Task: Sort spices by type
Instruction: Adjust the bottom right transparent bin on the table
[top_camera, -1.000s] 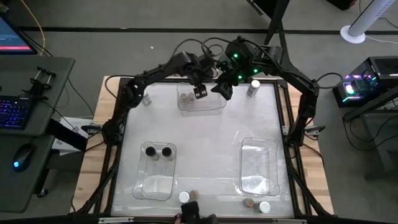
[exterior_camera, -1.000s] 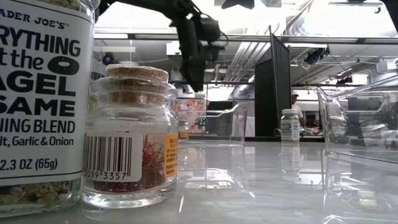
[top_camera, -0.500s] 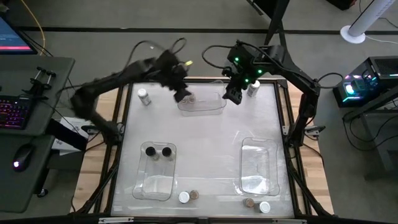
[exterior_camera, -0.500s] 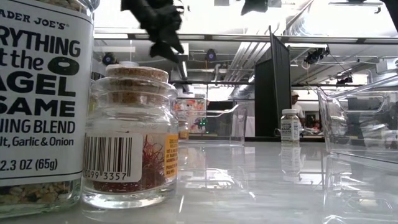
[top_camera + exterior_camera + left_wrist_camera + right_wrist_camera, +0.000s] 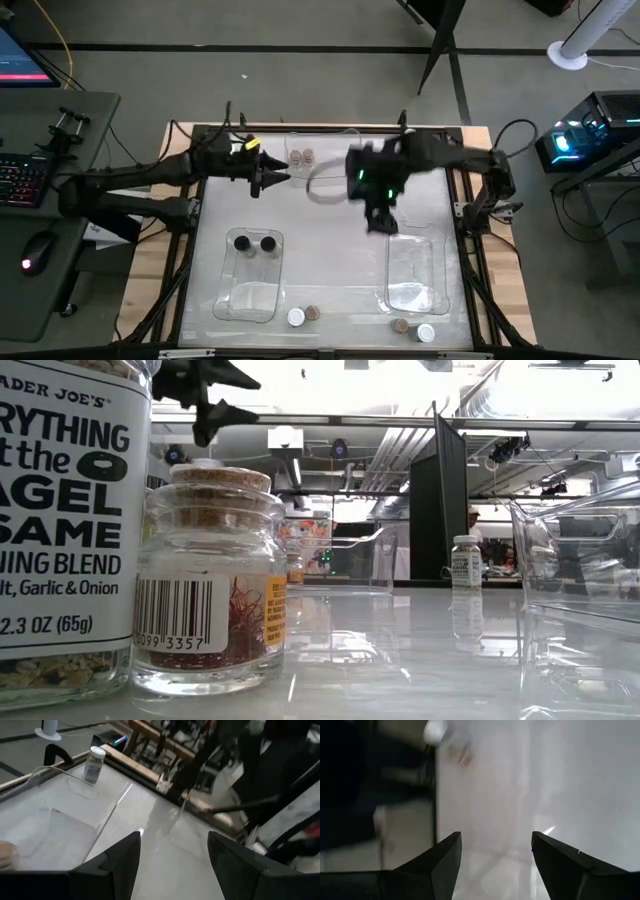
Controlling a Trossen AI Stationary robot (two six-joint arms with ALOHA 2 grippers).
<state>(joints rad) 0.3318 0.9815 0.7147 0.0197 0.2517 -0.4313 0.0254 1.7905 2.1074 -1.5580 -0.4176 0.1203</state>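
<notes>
Hovering empty: my left pincer (image 5: 272,178), upper left of frame, fingers parted; my right pincer (image 5: 381,222), centre, likewise parted, touching nothing. Spice jars (image 5: 303,158) sat upper centre.

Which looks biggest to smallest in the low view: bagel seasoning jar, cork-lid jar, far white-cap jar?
1. Bagel seasoning jar, cropped by the frame.
2. Cork-lid jar.
3. White-cap jar.
The first two sit right at the camera, so true sizes stay unsure.
</notes>
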